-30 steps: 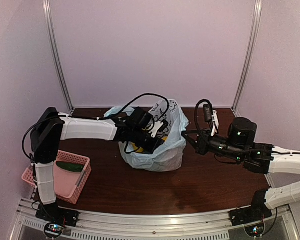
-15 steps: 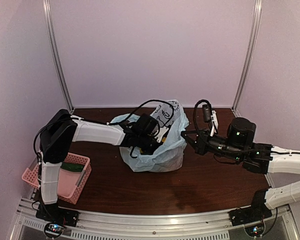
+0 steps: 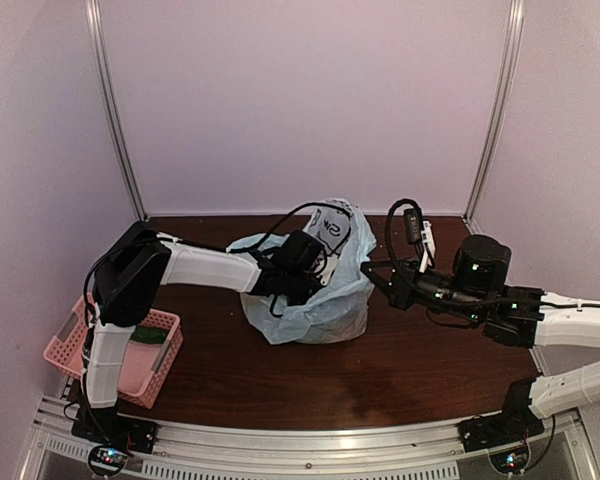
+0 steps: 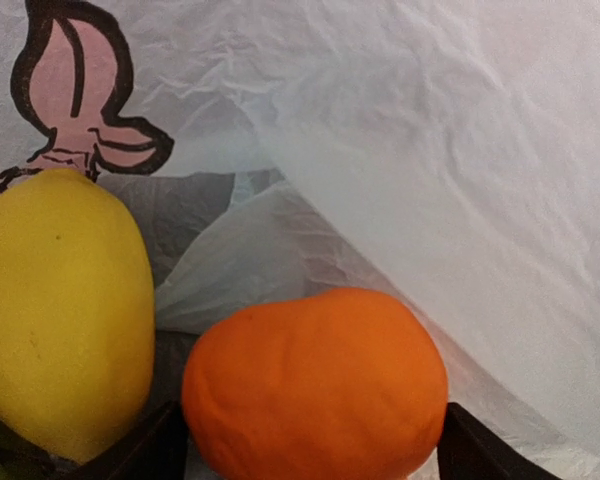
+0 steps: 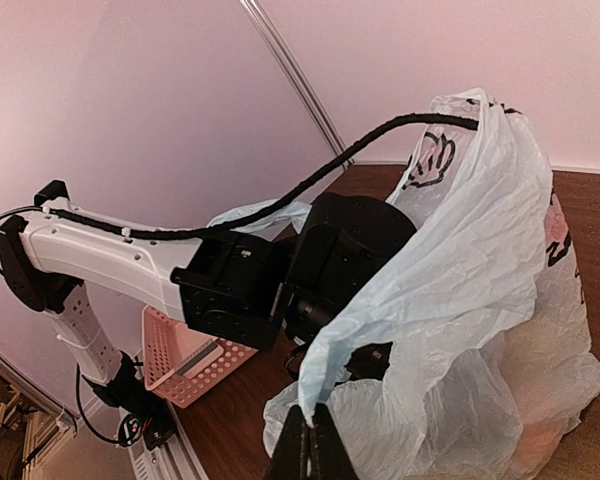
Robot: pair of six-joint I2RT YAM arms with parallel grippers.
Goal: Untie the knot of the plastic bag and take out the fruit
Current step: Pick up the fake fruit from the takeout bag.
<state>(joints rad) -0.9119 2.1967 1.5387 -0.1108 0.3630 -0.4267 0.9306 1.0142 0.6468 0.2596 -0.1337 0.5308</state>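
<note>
The pale blue plastic bag (image 3: 330, 305) stands mid-table with its mouth held open; no knot shows. My left gripper (image 4: 310, 455) is inside the bag, open, its dark fingers (image 4: 155, 450) flanking an orange fruit (image 4: 315, 385). A yellow fruit (image 4: 60, 310) lies just left of the orange one. From above, the left wrist (image 3: 298, 262) disappears into the bag's mouth. My right gripper (image 5: 313, 445) is shut on a handle strip of the bag (image 5: 480, 250) and holds it up and to the right; from above it (image 3: 372, 272) sits at the bag's right side.
A pink perforated basket (image 3: 130, 378) stands at the near left with a dark green cucumber-like piece (image 3: 140, 335) in it; the basket also shows in the right wrist view (image 5: 185, 360). Metal posts rise at the back corners. A black cable loops over the bag.
My left arm has pushed farther right and deeper into the bag's mouth. The bag's top has shifted a little. The right gripper has held its grip in place.
</note>
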